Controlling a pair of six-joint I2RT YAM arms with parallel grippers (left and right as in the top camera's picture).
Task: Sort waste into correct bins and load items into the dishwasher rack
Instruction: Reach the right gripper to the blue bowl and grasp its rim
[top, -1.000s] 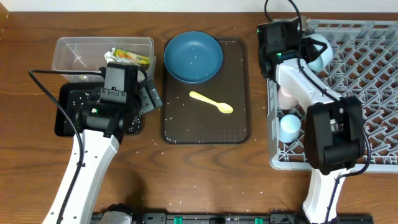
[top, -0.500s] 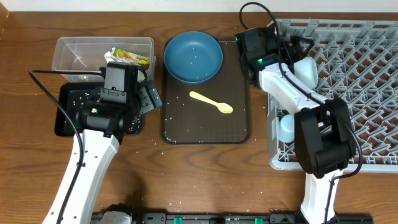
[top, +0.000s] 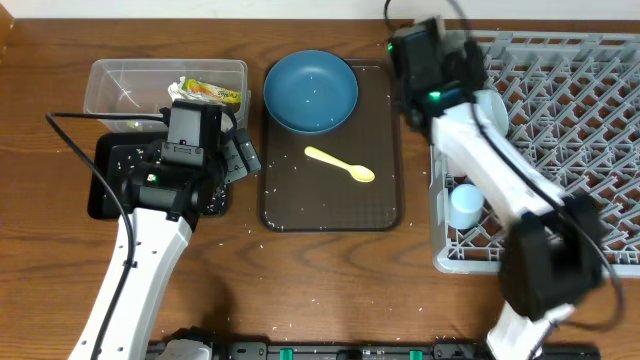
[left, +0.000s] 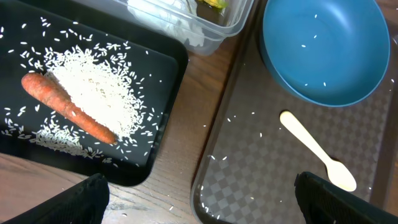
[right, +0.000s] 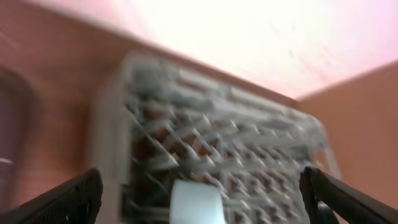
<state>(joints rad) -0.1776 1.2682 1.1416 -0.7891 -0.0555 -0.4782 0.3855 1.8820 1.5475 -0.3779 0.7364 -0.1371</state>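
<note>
At centre of brown tray (top: 385, 210), yellow spoon (top: 340, 165) lies diagonal, handle toward far-left. Nearer: left gripper (left: 205, 202), wide open, empty, at tray's left edge; right gripper (right: 199, 202), open, empty, over far-right corner.

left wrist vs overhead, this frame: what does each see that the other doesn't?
Left wrist only: the carrot piece lying on a rice heap in the black tray; overhead, the left arm covers that spot.
Overhead only: the dishwasher rack, the light-blue cup in it, the right arm.
Both: blue bowl, yellow spoon, brown tray, clear tub.
</note>
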